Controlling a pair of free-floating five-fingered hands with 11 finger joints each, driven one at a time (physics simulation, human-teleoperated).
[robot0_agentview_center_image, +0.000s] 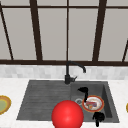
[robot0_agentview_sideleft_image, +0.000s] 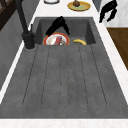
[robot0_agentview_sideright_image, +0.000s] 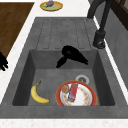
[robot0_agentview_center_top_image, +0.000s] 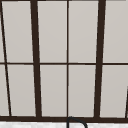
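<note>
Front view: the sink basin (robot0_agentview_center_image: 106, 93) holds a red-rimmed plate (robot0_agentview_center_image: 93, 103) carrying food scraps. The left hand (robot0_agentview_center_image: 84, 92) hangs at the plate's 10 o'clock edge, fingers pointing down and relaxed, gripping nothing. The right hand (robot0_agentview_center_image: 98, 118) hovers at the plate's 6 o'clock, over the basin's front rim, fingers loosely curled on nothing. A red ball (robot0_agentview_center_image: 67, 114) sits at 9 o'clock of the right hand. A black faucet (robot0_agentview_center_image: 70, 71) stands at 12 o'clock.

Left side view: the plate (robot0_agentview_sideleft_image: 56, 40) lies in the basin beside a banana (robot0_agentview_sideleft_image: 80, 41). The grooved drainboard (robot0_agentview_sideleft_image: 65, 77) fills the foreground.

Right side view: the left hand (robot0_agentview_sideright_image: 72, 55) hangs above the basin floor at 12 o'clock of the plate (robot0_agentview_sideright_image: 75, 93); the drain (robot0_agentview_sideright_image: 82, 79) lies between them. White countertop (robot0_agentview_sideright_image: 22, 35) borders the sink.

Upper view: window panes (robot0_agentview_center_top_image: 52, 32) with dark frames.
</note>
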